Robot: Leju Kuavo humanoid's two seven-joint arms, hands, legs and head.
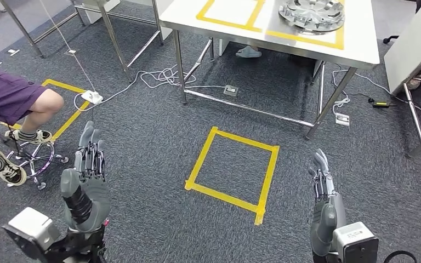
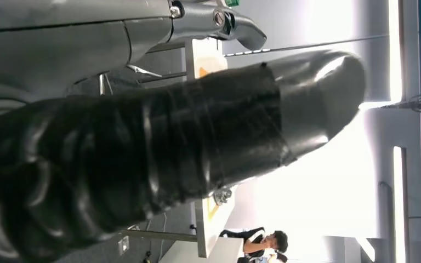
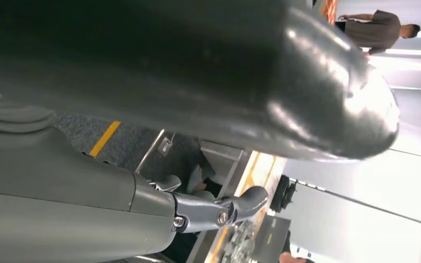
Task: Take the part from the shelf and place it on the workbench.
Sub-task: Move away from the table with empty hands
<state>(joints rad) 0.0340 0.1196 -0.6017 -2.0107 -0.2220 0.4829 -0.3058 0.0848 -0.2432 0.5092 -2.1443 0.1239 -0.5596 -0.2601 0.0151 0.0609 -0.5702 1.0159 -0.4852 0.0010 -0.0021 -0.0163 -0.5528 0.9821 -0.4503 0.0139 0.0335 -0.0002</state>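
Both robot hands — left robot hand (image 1: 87, 164), right robot hand (image 1: 323, 186) — fingers extended, empty

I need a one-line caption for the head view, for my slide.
Both hands, left and right, are held up empty above grey carpet; the metal part lies on the white workbench ahead.

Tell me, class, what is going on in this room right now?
A humanoid robot stands on grey carpet facing a white workbench. Its left hand and right hand are held up in front of it, holding nothing. A round metal part lies on the workbench inside a yellow tape outline. A yellow tape square marks the floor ahead, and a person sits at the left.
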